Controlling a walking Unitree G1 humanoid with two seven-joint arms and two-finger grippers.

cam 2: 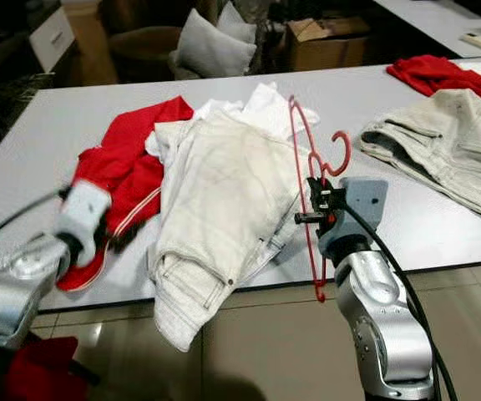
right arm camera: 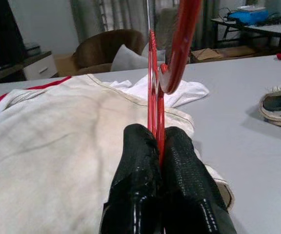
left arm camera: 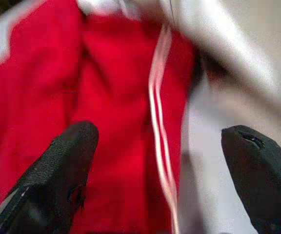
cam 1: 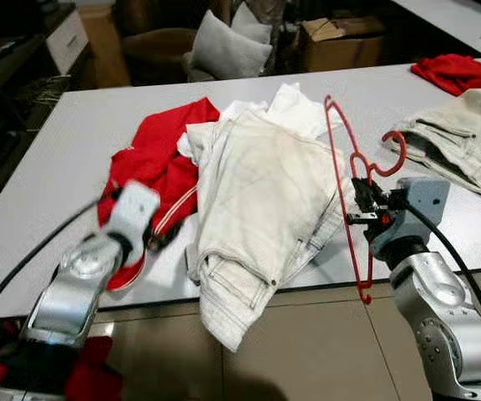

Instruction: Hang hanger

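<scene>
Red hanger (cam 1: 346, 194) upright in right gripper (right arm camera: 159, 146) (jaws clamped); left gripper (left arm camera: 162, 161) jaws wide over red garment (cam 1: 157, 163)

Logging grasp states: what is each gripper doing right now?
Left gripper: open, fingers spread over the red white-striped garment, holding nothing.
Right gripper: shut on the thin red wire hanger.

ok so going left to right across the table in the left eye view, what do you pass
left gripper over the red striped garment → cream trousers → red wire hanger pinched in the right gripper → second pair of cream trousers
</scene>
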